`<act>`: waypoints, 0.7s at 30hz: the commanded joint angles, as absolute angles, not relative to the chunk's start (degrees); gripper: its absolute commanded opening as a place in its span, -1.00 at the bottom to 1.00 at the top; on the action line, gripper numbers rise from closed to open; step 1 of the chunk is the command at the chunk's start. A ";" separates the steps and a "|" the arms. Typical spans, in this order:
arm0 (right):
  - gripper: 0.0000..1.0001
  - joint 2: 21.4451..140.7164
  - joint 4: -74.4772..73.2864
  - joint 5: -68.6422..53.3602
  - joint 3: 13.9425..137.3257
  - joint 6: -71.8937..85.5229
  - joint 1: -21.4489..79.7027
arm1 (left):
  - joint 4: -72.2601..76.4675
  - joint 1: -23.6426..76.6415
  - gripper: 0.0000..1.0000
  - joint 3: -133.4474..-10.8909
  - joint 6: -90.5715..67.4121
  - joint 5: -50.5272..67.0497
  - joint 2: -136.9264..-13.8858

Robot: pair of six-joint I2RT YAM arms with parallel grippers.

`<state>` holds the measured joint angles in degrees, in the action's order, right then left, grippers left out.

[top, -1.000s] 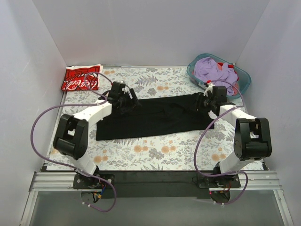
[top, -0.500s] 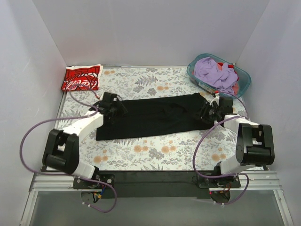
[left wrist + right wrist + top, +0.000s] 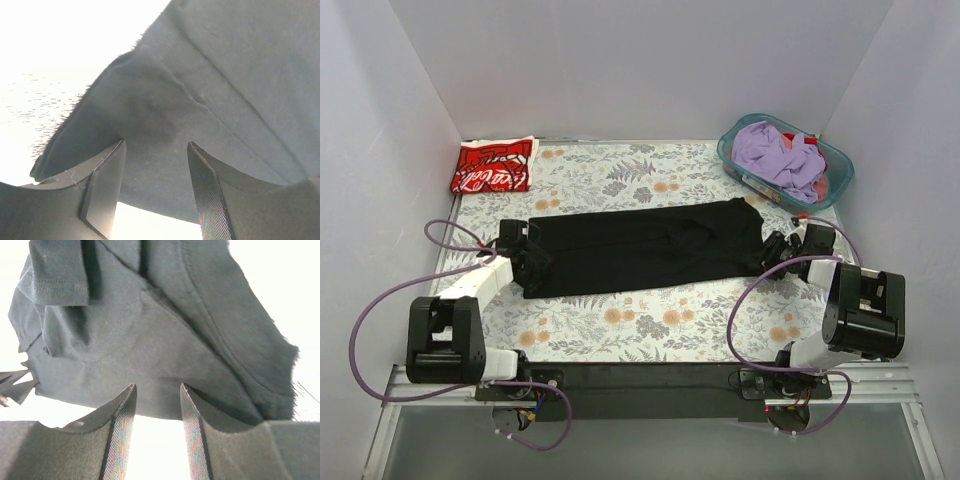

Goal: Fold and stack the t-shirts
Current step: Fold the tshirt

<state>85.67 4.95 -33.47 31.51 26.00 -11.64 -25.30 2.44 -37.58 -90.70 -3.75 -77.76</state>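
Note:
The black t-shirt (image 3: 645, 248) lies folded into a long band across the middle of the table. My left gripper (image 3: 527, 262) is low at its left end. In the left wrist view the gripper (image 3: 156, 146) is open, with the shirt's edge (image 3: 165, 115) lying between the fingertips. My right gripper (image 3: 776, 250) is low at the shirt's right end. In the right wrist view the gripper (image 3: 158, 387) is open, and the shirt's hem (image 3: 150, 350) sits at the fingertips. The red t-shirt (image 3: 492, 165) with white lettering lies folded at the back left corner.
A teal basket (image 3: 834, 185) holding purple clothes (image 3: 775, 155) stands at the back right. The table has a floral cloth (image 3: 650, 325). White walls close in the left, back and right sides. Purple cables loop beside both arms.
Both arms have swung outward and lower: the left gripper from the shirt's upper left to its left end, the right gripper to the right end. The shirt has stayed flat.

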 commanded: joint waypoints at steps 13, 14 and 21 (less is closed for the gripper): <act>-0.05 76.83 -11.25 -34.45 25.22 18.72 -13.19 | -40.43 -16.44 0.03 -34.10 -89.83 -7.04 -63.73; -0.05 75.77 -11.34 -34.89 25.40 18.72 -12.84 | -39.39 -16.44 0.04 -34.45 -89.04 -5.81 -63.37; -0.05 71.10 -2.04 -40.51 29.44 24.25 -6.95 | -30.95 -2.84 0.18 -42.35 -83.49 3.69 -63.27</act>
<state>71.35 -6.94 -37.78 26.68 21.80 -8.43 -36.27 -9.54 -37.08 -86.17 -0.78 -63.57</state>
